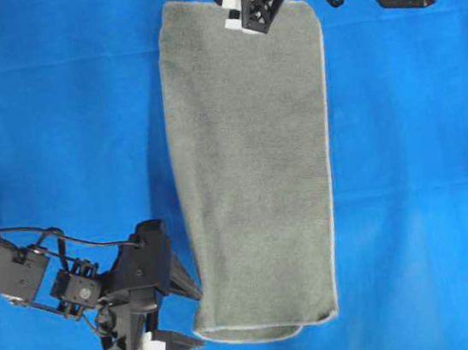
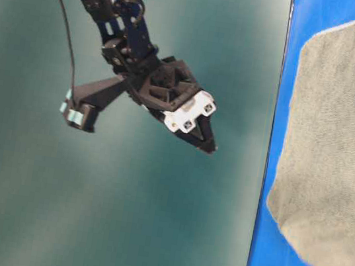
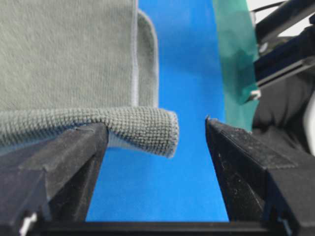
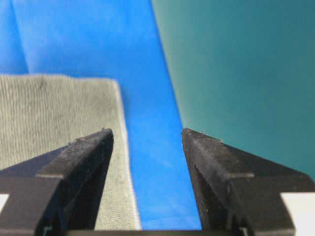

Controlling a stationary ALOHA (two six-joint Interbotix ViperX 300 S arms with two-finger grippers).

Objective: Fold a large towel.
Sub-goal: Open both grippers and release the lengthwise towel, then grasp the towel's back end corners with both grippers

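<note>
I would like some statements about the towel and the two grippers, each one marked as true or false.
1. The towel lies folded into a long strip on the blue table covering. True.
2. The left gripper is shut on the towel. False: its jaws stand open, and a towel corner only drapes over one finger.
3. The right gripper is open. True.
4. The right gripper is at the same end of the towel as the left gripper. False: they are at opposite ends.
5. The towel is red. False: it is grey-green with a pale hem.
</note>
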